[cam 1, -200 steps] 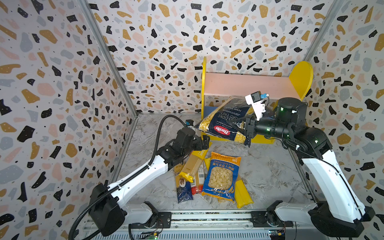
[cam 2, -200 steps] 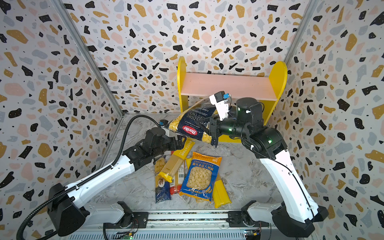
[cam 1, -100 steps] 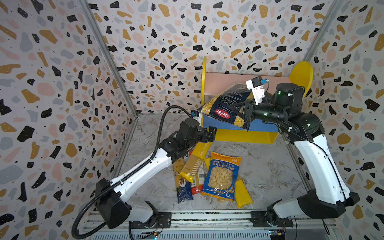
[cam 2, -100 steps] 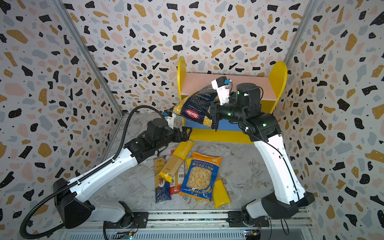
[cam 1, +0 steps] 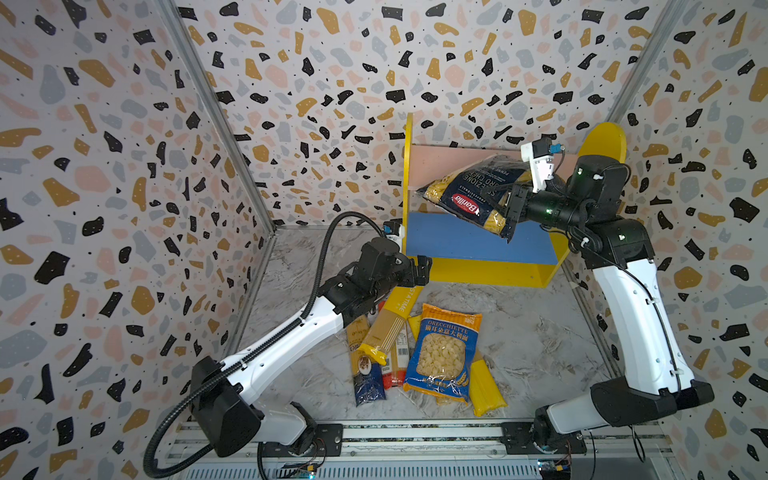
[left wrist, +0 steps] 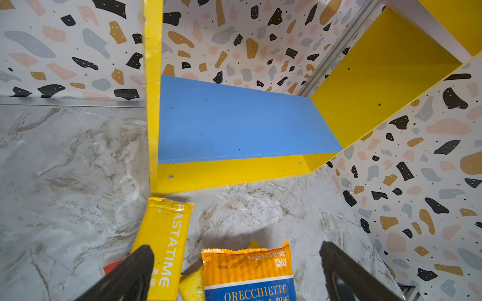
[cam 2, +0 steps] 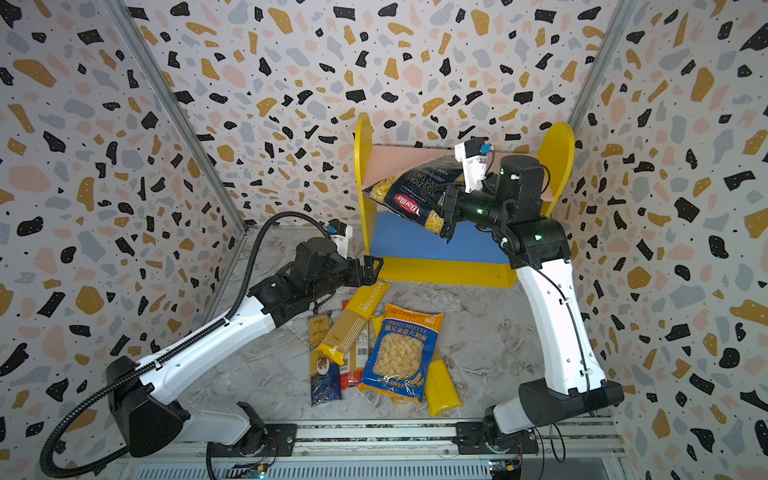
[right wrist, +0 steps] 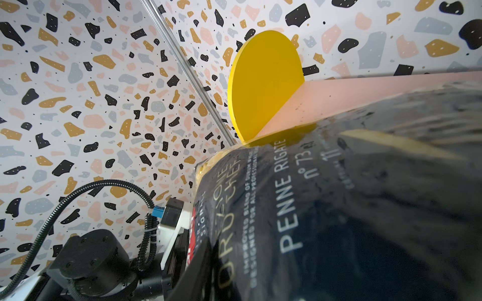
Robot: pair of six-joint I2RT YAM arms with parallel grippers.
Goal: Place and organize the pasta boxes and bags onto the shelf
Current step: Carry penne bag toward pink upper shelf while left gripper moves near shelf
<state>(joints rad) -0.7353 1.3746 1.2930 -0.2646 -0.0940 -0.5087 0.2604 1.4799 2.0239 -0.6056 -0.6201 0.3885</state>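
My right gripper point(cam 1: 510, 204) point(cam 2: 448, 208) is shut on the navy Barilla penne bag point(cam 1: 469, 195) point(cam 2: 409, 195) point(right wrist: 339, 208). The bag hangs tilted in the air in front of the shelf point(cam 1: 409, 166) point(cam 2: 362, 166), between its pink upper board point(cam 1: 436, 162) point(right wrist: 339, 91) and blue lower board point(cam 1: 457, 245) point(left wrist: 234, 120). My left gripper point(cam 1: 422, 270) point(cam 2: 374, 269) point(left wrist: 234, 250) stands open and empty, raised in front of the shelf's left side. Below it on the floor lie the orecchiette bag point(cam 1: 442, 353) point(left wrist: 250, 273) and a yellow spaghetti pack point(cam 1: 390, 320) point(left wrist: 167, 234).
Under those two packs in the floor pile are a blue-ended slim pack point(cam 1: 365, 370), a red slim pack point(cam 1: 387, 376) and another yellow pack point(cam 1: 486, 386). Patterned walls close in on three sides. The shelf stands against the back wall at the right.
The right gripper has carried the penne bag back toward the shelf and slightly up. The left gripper advanced slightly toward the shelf, then held still.
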